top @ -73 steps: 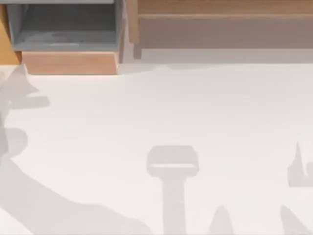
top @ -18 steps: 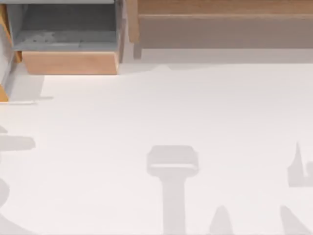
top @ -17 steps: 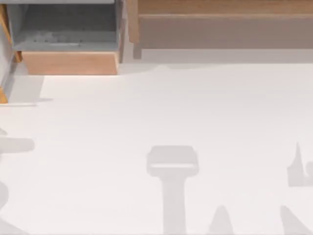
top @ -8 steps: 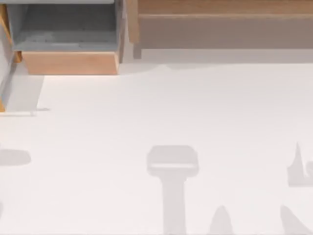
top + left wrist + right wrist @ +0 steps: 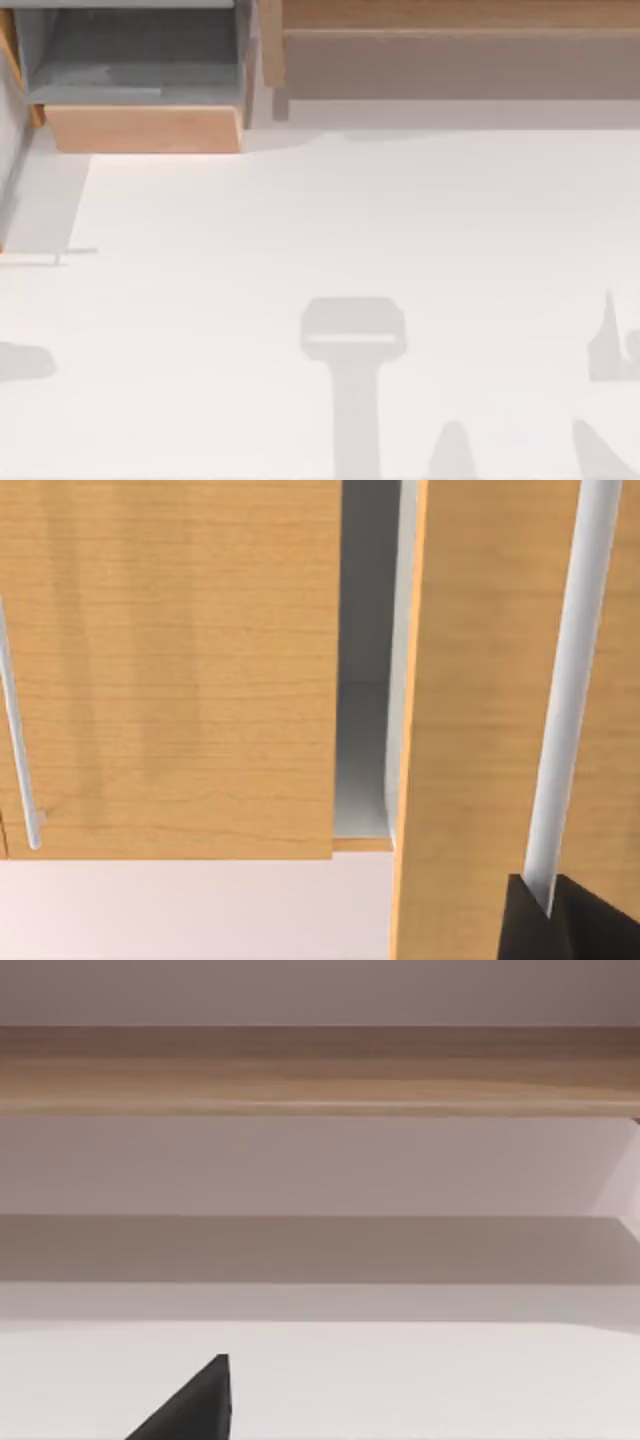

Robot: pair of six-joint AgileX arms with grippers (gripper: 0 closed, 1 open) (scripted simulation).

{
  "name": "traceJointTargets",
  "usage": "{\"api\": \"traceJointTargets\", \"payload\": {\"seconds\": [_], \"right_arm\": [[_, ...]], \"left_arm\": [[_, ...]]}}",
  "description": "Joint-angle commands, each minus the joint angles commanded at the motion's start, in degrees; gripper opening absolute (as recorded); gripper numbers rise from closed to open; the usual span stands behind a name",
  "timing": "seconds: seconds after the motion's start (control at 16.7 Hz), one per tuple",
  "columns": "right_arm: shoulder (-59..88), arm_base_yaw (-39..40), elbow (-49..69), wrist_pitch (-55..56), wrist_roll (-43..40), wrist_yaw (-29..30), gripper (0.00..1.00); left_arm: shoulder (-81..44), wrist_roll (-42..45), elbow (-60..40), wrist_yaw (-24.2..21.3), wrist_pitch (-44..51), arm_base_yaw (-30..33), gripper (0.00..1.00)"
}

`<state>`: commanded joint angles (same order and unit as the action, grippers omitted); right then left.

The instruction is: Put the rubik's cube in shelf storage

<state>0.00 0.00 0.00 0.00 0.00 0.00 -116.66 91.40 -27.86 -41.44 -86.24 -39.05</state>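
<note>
Top view: left-edge shadow slid down bench (image 5: 330, 220); shelf storage (image 5: 450, 60) upper right sits without cube. You can't tell fingers' state.

Far edge of the flat white table (image 5: 400, 230), top view's left: open grey-lined box with a light wood front (image 5: 140, 128), its front board toward the near side.

Just beside it on the right: long light-brown wooden shelf storage (image 5: 450, 15), running to the table's right edge. Its upright wood side post (image 5: 271, 50) stands between box and shelf. The greyish-brown recess (image 5: 450, 65) lies below the wood ledge, nearer the table's middle.

Right wrist view: the ledge (image 5: 320, 1070) sits above the recess (image 5: 320, 1165), table surface in front.

Left wrist view: two flat light wood panels (image 5: 170, 660) side by side, a narrow gap (image 5: 365, 680) between them, table at their foot.
</note>
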Motion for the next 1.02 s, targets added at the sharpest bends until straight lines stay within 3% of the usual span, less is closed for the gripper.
{"api": "traceJointTargets", "payload": {"seconds": [0.12,0.9,1.02], "right_arm": [[0.00,0.00,0.00,0.00,0.00,0.00,1.00],[0.00,0.00,0.00,0.00,0.00,0.00,1.00],[0.00,0.00,0.00,0.00,0.00,0.00,1.00]], "left_arm": [[0.00,0.00,0.00,0.00,0.00,0.00,0.00],[0.00,0.00,0.00,0.00,0.00,0.00,0.98],[0.00,0.00,0.00,0.00,0.00,0.00,1.00]]}}
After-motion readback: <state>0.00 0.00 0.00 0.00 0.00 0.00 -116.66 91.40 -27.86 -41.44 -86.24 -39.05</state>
